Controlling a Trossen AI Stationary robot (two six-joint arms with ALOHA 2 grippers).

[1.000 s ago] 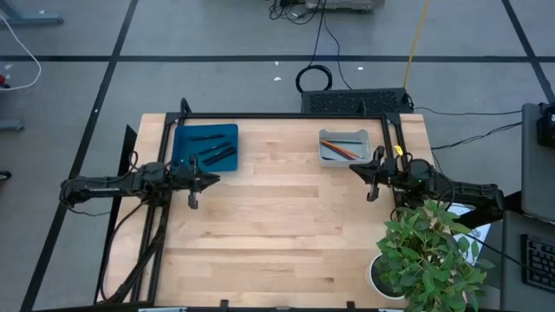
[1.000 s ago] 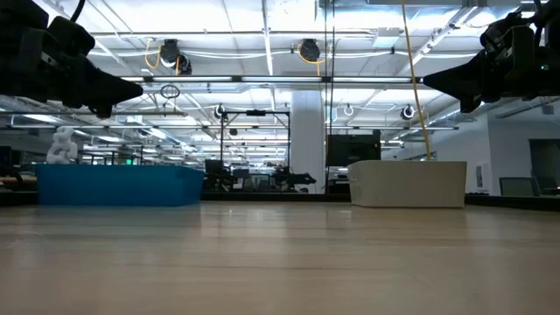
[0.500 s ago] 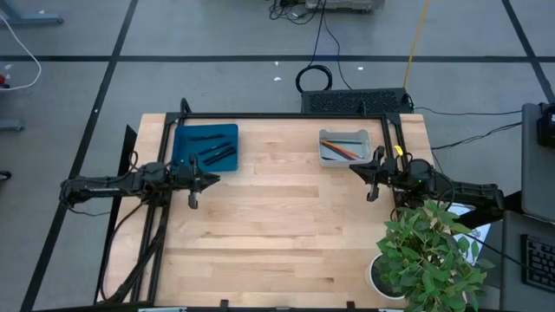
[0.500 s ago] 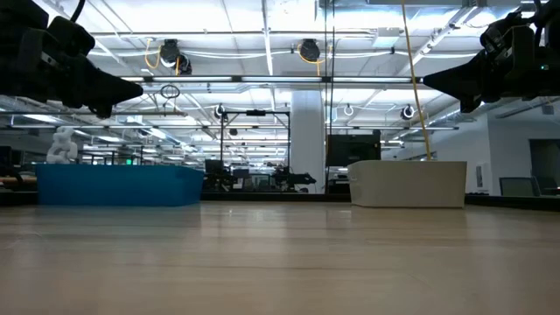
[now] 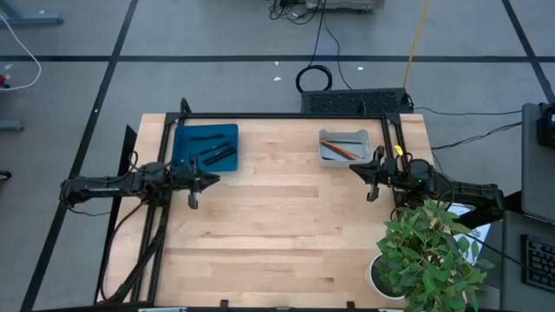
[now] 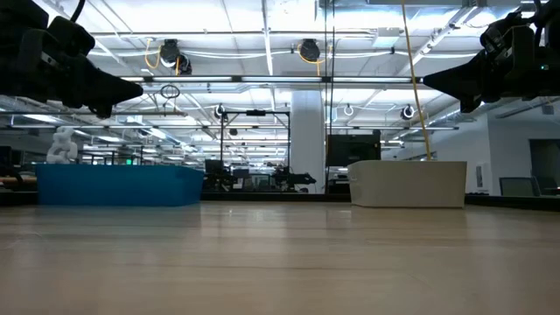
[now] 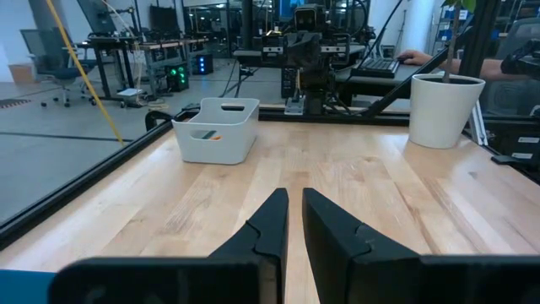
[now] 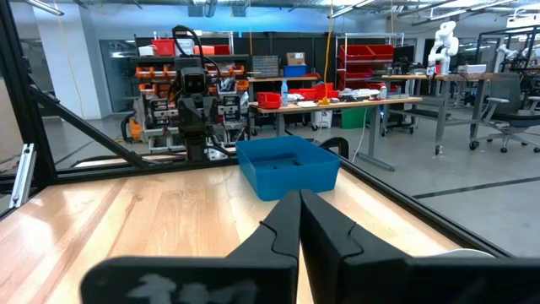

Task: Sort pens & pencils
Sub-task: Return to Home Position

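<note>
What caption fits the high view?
Pens in blue bin, pencils in gray bin, left gripper and right gripper hover near them.

From my feed I see a grey floor (image 5: pixel 69 35) crossed by dark tape lines (image 5: pixel 217 59), a coiled black cable (image 5: pixel 298 81) behind the bench (image 5: pixel 277 225), bright ceiling strip lights (image 6: pixel 245 13), and red shelving (image 8: pixel 363 59) beyond.

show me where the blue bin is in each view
High: blue bin, upper left of the table.
Low: left, at the far edge.
Left wrist: only a blue sliver at the frame's corner, probably it.
Right wrist: mid-picture, beyond the fingers.
Landmark: white bin, right of it in high and low.
</note>
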